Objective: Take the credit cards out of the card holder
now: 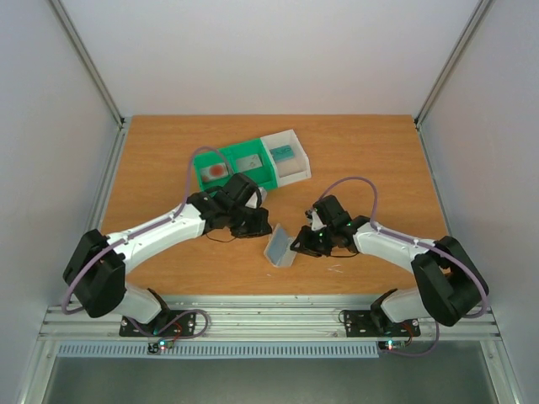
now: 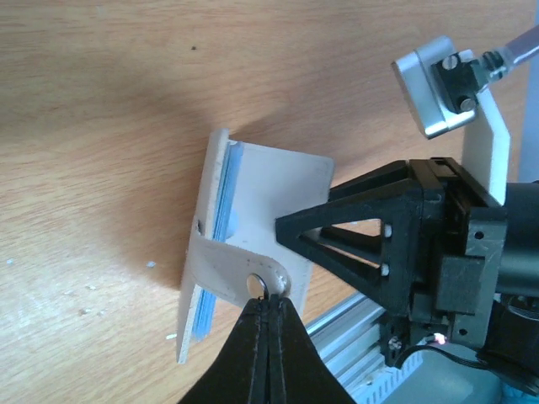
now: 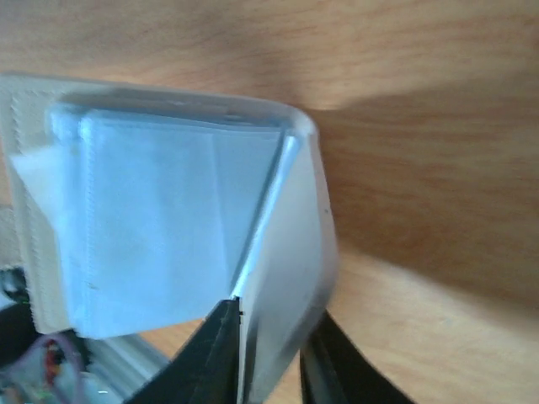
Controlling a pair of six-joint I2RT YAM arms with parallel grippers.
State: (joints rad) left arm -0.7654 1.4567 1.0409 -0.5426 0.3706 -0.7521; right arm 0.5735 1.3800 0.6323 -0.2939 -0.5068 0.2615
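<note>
So the wooden table (image 1: pixel 379 168) has a green two-compartment plastic tray (image 1: pixel 244 146) and a white open tray (image 1: pixel 304 164) at the back. Three cards already sit in them: a white card with a red circle (image 1: pixel 217 170) and a grey card (image 1: pixel 250 160) in the green one, and a teal card (image 1: pixel 283 153) in the white one. My read is the trays are the drop-off spots.

The flat pale beige card holder (image 1: pixel 280 246) is near the front of the table, between the two arms and propped up at a tilt. The left tool (image 2: pixel 268 296) is fully closed on the holder's small tab (image 2: pixel 257 273), right by the little metal snap. I'd say that's to pin the sleeve so it can't slide while the other arm pulls.

The right tool (image 3: pixel 271 320) has its jaws a little apart, straddling a thin pale edge at the holder's open end. Can't tell if it's actually pinching, or whether that edge is a card or the sleeve wall.

The holder looks soft and stitched along one side, with a stack of pale blue credit cards (image 2: pixel 226 194) inside, edges peeking out.
</note>
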